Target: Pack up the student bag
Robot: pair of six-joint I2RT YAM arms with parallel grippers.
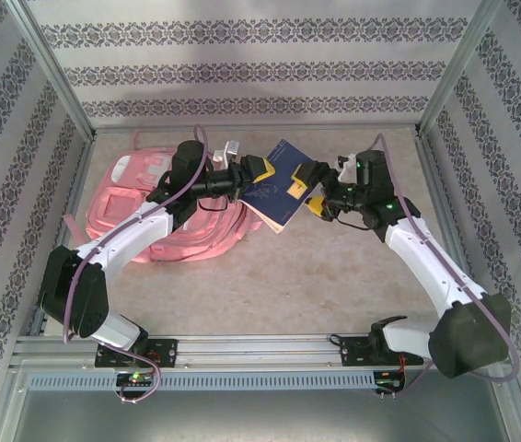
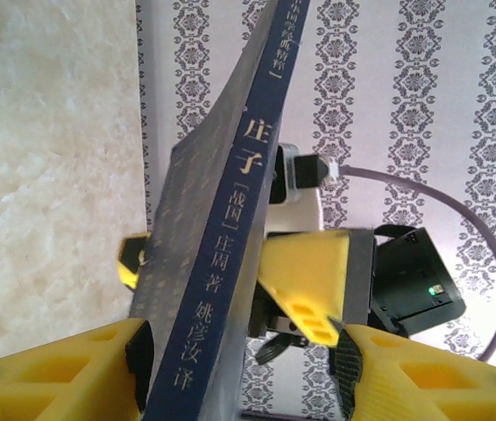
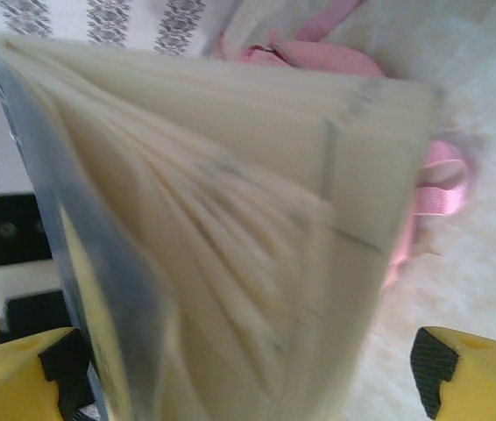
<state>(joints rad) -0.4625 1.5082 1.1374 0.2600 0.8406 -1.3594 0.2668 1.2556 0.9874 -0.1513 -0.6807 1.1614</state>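
A dark blue book (image 1: 277, 189) with Chinese lettering on its spine (image 2: 230, 219) hangs tilted in the air between my two grippers. My left gripper (image 1: 259, 173) (image 2: 241, 351) has its jaws apart around the spine end. The book leans on the left finger (image 2: 99, 368), and a clear gap separates it from the other finger. My right gripper (image 1: 308, 189) (image 3: 248, 373) stands wide open around the fanned, blurred page edges (image 3: 230, 219). Its yellow fingers (image 2: 309, 281) straddle the book's far end. The pink student bag (image 1: 141, 198) (image 3: 318, 57) lies flat at the back left.
Patterned walls and metal posts (image 1: 58, 83) close in the back and sides of the beige table (image 1: 279, 285). A rail (image 1: 260, 348) with both arm bases runs along the near edge. Pink bag straps (image 3: 445, 197) trail on the table under the book.
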